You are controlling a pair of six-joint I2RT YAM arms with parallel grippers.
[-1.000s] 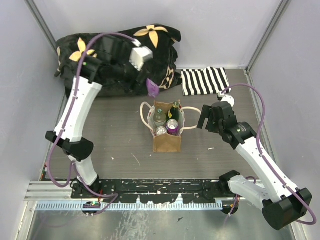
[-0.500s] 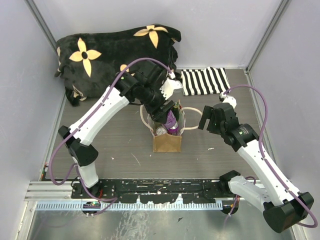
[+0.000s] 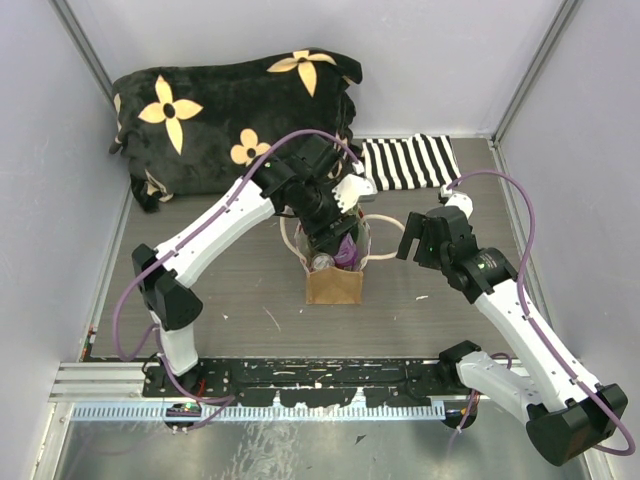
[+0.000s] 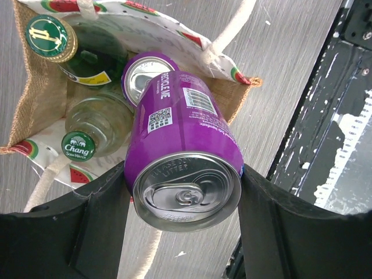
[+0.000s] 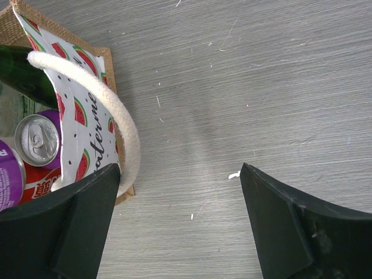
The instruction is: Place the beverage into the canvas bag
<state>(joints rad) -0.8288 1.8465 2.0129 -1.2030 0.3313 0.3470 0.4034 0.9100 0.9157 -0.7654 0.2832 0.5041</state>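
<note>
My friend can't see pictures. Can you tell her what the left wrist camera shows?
The left gripper holds a purple can over the open canvas bag. Inside stand a gold-capped bottle, a green-capped bottle and a second can.

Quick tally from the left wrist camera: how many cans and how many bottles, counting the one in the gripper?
Cans: 2, the held purple can in the left gripper and a second purple can inside the canvas bag
Bottles: 2, the gold-capped bottle and the green-capped bottle
Total: 4
</note>
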